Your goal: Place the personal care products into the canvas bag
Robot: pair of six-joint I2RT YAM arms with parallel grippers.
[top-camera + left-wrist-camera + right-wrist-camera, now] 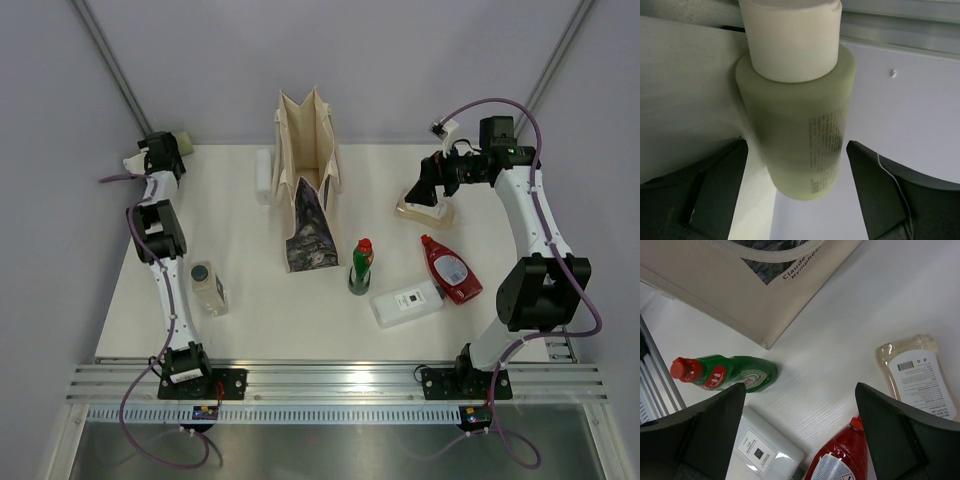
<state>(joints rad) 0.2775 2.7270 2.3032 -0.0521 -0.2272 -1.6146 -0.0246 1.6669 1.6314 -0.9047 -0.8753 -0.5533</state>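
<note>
The canvas bag (308, 180) stands open at mid-table, its print facing front; it also shows in the right wrist view (740, 285). My left gripper (165, 150) is open at the back left corner. Its fingers (715, 190) flank a pale green bottle with a white cap (800, 130) without touching it. My right gripper (425, 190) is open and empty (800, 435) above the amber pouch (920, 372). The green bottle with a red cap (361, 266), the flat red bottle (450, 268) and the white rectangular bottle (407, 302) sit front right. The clear bottle with a black cap (208, 288) lies front left.
A white tube (263, 175) lies against the bag's left side. The walls meet the table's back edge just behind the left gripper. An aluminium rail (330, 380) runs along the near edge.
</note>
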